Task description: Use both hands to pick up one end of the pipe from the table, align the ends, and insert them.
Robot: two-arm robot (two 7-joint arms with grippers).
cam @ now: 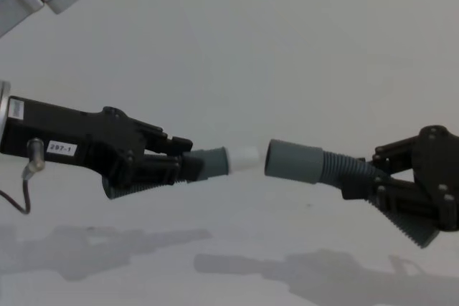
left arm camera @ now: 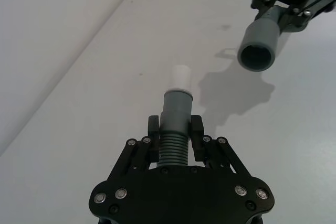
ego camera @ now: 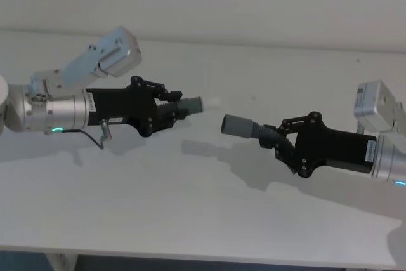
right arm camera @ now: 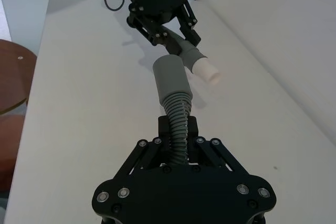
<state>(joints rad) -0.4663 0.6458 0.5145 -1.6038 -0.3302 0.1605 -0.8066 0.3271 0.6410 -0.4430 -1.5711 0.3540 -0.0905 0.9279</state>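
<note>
Both pipe pieces are held in the air above the white table (ego camera: 190, 220). My left gripper (ego camera: 171, 107) (cam: 183, 159) (left arm camera: 175, 129) is shut on the ribbed part of one piece (ego camera: 189, 105); its grey collar and white tip (cam: 244, 157) (left arm camera: 181, 77) point right. My right gripper (ego camera: 273, 139) (cam: 362, 177) (right arm camera: 178, 129) is shut on the other ribbed piece (ego camera: 244, 126), whose open socket (cam: 292, 160) (left arm camera: 257, 45) points left. The two ends face each other with a small gap between them. In the chest view they sit nearly level. In the right wrist view the socket (right arm camera: 170, 74) lies just beside the tip (right arm camera: 207, 72).
The table's front edge (ego camera: 203, 259) runs along the bottom of the head view. A pale wall meets its far edge (ego camera: 254, 41). A brown round wooden surface (right arm camera: 13, 82) stands beyond the table's side. A thin black cable (ego camera: 95, 138) loops under the left wrist.
</note>
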